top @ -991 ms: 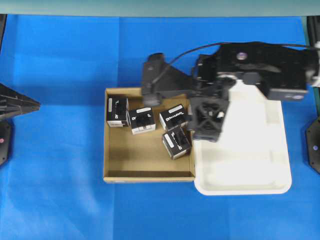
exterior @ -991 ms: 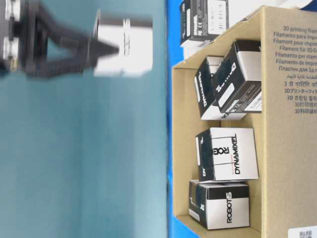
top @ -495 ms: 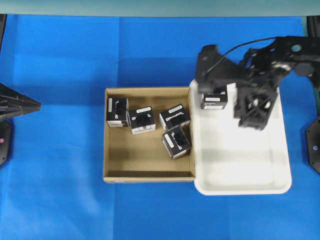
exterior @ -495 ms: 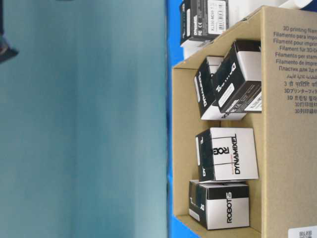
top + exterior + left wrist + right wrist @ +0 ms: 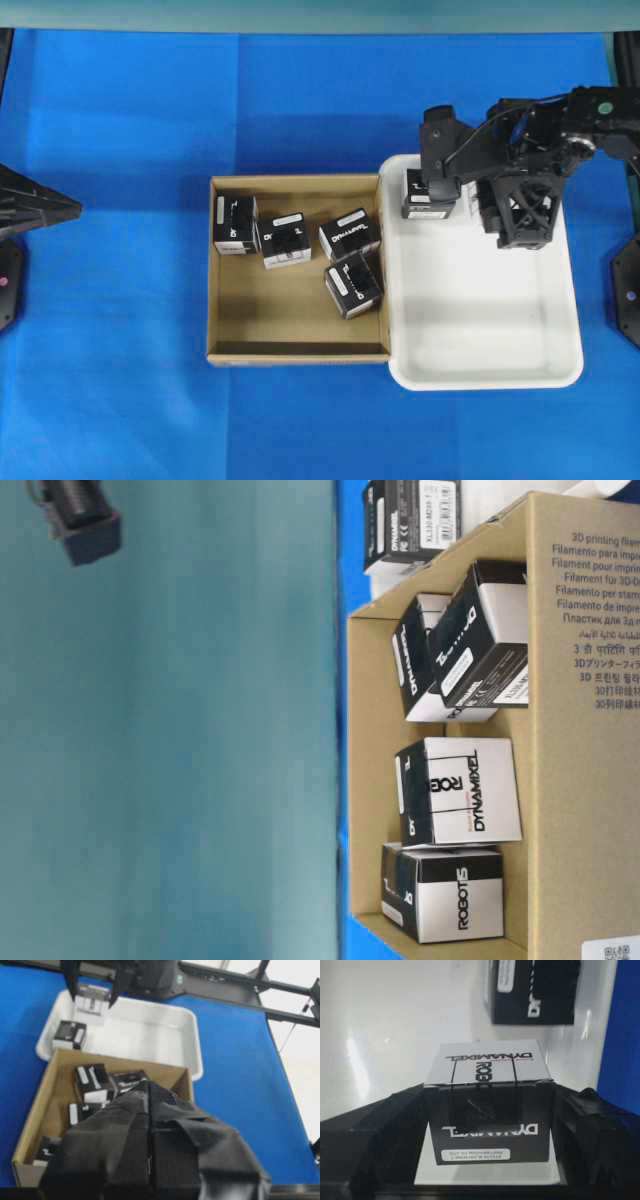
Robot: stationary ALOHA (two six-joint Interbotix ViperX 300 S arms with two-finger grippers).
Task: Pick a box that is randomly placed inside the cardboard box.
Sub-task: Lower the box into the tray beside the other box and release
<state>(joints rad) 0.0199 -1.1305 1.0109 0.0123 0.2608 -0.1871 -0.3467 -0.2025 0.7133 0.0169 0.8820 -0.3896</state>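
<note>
Sitting square on the blue desk: brown corrugated cardboard box [image 5: 297, 322], shallow, open-topped, touching the white tray.

Lying inside, along its far half: four black boxes with white lettering, one [image 5: 353, 285] tilted near the right wall.

Being held over the tray between the right gripper [image 5: 490, 1160] fingers: a like box [image 5: 490, 1110], label facing the camera.
</note>
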